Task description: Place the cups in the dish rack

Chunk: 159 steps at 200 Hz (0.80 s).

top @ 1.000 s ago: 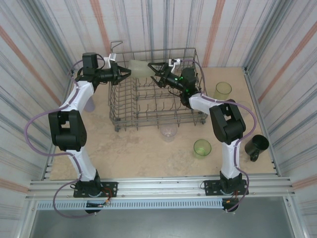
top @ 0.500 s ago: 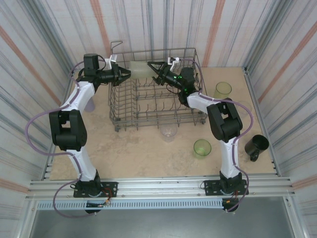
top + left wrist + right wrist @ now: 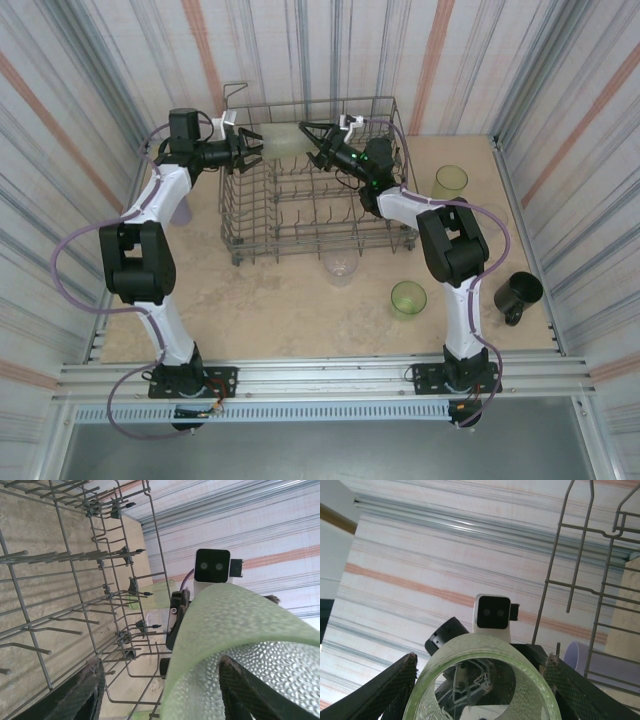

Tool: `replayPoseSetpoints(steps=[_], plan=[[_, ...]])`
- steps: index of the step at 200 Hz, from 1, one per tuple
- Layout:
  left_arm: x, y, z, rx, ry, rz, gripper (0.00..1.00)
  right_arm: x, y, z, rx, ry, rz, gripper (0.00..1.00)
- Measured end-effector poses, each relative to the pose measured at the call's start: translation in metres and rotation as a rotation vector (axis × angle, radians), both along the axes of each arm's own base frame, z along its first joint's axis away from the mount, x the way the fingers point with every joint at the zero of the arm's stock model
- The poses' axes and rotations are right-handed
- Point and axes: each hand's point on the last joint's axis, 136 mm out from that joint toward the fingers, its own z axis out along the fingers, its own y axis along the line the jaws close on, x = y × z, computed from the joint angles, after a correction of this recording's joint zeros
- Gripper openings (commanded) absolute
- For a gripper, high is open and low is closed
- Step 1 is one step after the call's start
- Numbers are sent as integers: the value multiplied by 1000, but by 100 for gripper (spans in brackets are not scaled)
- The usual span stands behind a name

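Wire dish rack (image 3: 300,190) on the worktop (image 3: 270,310). Over its far rim, the right tool (image 3: 309,139) grips a yellow-green cup (image 3: 282,138). The left tool (image 3: 254,146) stands open at the cup's other end.

A beige marbled bench (image 3: 280,310) is walled by striped panels (image 3: 90,60) from nine to three o'clock, with aluminium rails (image 3: 320,378) at six o'clock.

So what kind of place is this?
Probably a robot test booth, not a kitchen: striped panel walls close it in, two black-and-white robot arms are bolted to a silver metal rail, and the grey wire dish rack sits on a beige tabletop.
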Motion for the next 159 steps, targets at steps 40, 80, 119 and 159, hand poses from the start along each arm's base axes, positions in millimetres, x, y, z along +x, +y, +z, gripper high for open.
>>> replayPoseSetpoints(steps=[40,80,119,159], plan=[[-5,6,17,1,-34,15,75,6,-15,-14,-36,54,-44,39],[-20,20,60,19,-144,57,86,13,-32,-16,-136,63,-98,40],[-27,42,80,71,-204,115,98,12,-35,-16,-270,53,-122,39],[-15,92,67,247,-187,279,99,15,-39,-26,-413,47,-155,38]])
